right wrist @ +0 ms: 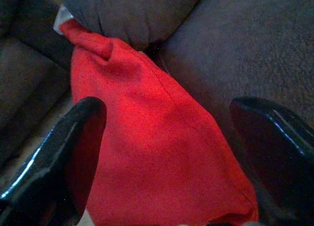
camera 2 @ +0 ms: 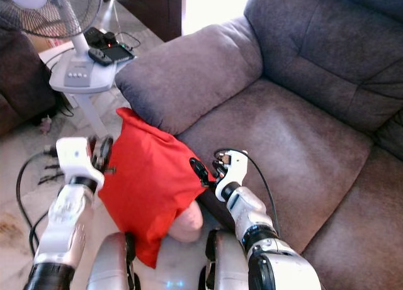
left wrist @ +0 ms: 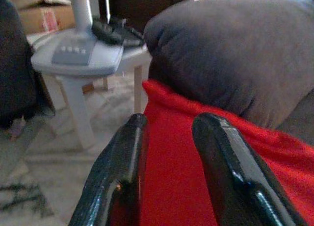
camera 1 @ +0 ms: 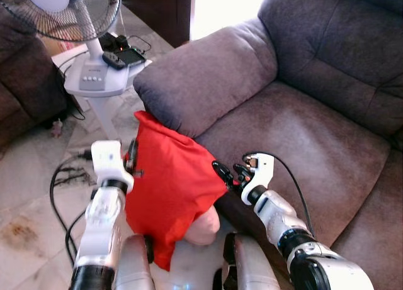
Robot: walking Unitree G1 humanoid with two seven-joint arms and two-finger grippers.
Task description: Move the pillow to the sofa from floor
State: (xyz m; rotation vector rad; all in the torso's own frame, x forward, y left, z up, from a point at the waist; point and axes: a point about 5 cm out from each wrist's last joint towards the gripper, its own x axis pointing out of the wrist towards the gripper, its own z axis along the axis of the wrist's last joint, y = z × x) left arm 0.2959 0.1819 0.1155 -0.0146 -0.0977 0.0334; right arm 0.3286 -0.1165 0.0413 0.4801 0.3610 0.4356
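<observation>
You see the red fabric pillow [camera 1: 167,183] held upright between both arms, its top corner touching the grey-brown upholstered sofa [camera 1: 296,133] armrest. Your left gripper [camera 1: 130,159] presses the pillow's left edge, fingers narrowly parted. Your right gripper [camera 1: 228,173], fingers spread wide, meets its right edge above the seat front.

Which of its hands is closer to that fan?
Left. The left gripper sits at the red pillow's side facing the fan; the right gripper is at the pillow's sofa side, farther away.
</observation>
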